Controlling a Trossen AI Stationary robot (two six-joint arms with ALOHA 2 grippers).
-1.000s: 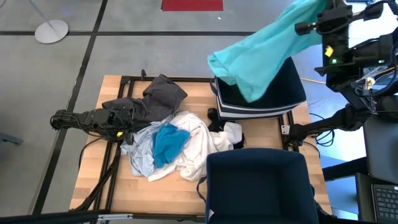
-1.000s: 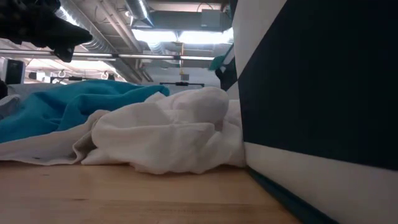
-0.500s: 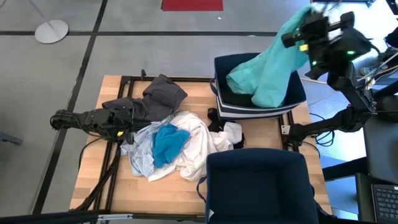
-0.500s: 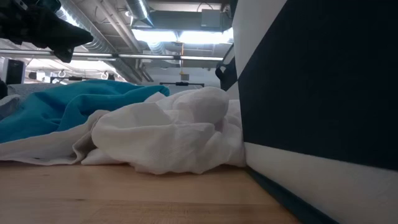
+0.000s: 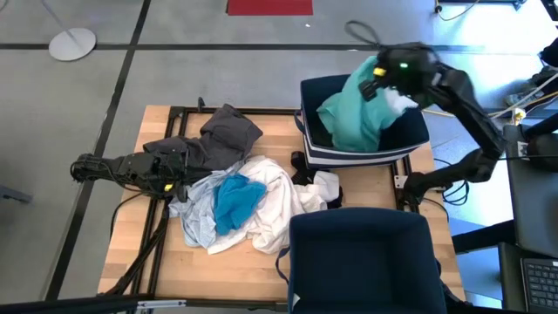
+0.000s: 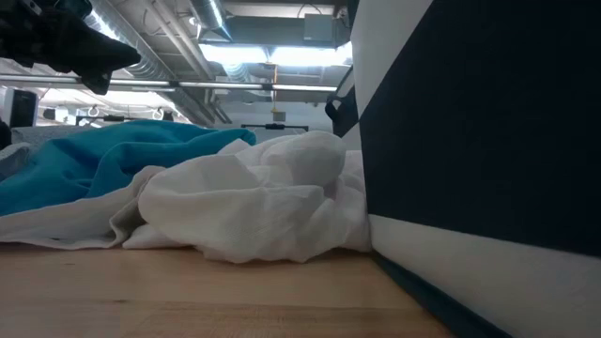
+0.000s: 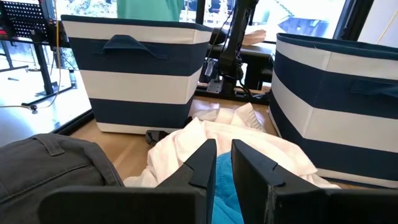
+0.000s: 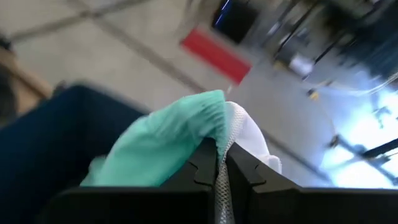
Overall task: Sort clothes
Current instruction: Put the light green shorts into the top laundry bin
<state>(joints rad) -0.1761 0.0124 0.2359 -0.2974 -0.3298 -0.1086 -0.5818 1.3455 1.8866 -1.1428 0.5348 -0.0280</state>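
Note:
My right gripper is above the far navy-and-white bin, shut on a turquoise garment. My left gripper lies low at the table's left, its fingers all but closed and empty, beside the dark grey garment. A pile lies mid-table: a white garment, a teal-blue one on top of it and a pale grey-blue one at its left. In the low view the white garment rests against the near bin's wall. My right gripper pinches a bunched fold of the turquoise garment, together with a white mesh piece, between its two fingers. The fingers come from above. The garment hangs below them, and its lower part lies heaped inside the far bin.
A second navy bin stands at the table's near right. A black frame and cables run along the table's left part. A small white and black bundle lies between the two bins. Bare wood shows at the near left.
My right gripper has come down and toward the table's left, from high beyond the far right corner to just over the far bin. The turquoise garment, spread out in the air before, has sunk into the bin and bunched up there.

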